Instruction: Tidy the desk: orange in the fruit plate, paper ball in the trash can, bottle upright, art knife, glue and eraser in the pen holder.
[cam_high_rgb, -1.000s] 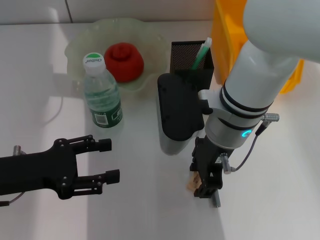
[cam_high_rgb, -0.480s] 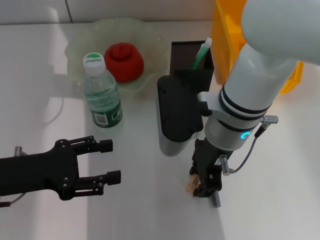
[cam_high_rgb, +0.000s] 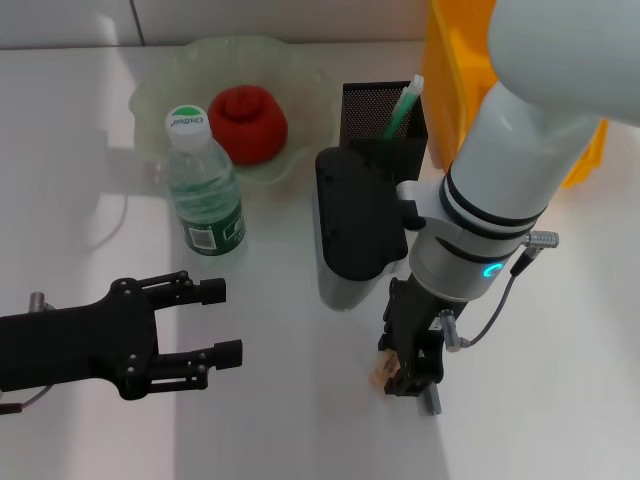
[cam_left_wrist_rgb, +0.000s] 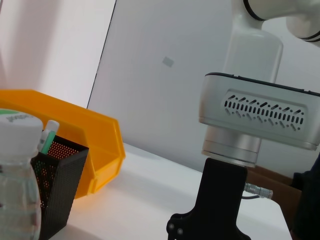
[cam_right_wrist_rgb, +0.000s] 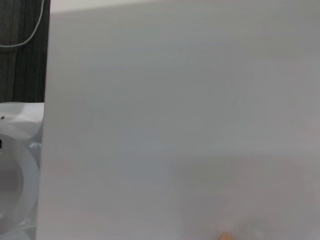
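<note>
Right gripper down at the eraser on a matte white desk, the other task things standing behind.

The translucent yellow-orange trash can (cam_high_rgb: 470, 70) is a rectangular bin at the far right; the ruffled, pale green fruit plate (cam_high_rgb: 165, 85) holds the lumpy red-orange orange (cam_high_rgb: 248, 122). The square black mesh pen holder (cam_high_rgb: 372, 112) stands just beside it. The clear bottle (cam_high_rgb: 204, 190) stands upright. The left gripper (cam_high_rgb: 222, 322) hovers with fingers apart. The right gripper (cam_high_rgb: 403, 372) points down; whether it is closed, I cannot tell. The tan eraser (cam_high_rgb: 380, 373) lies at its tips.
</note>
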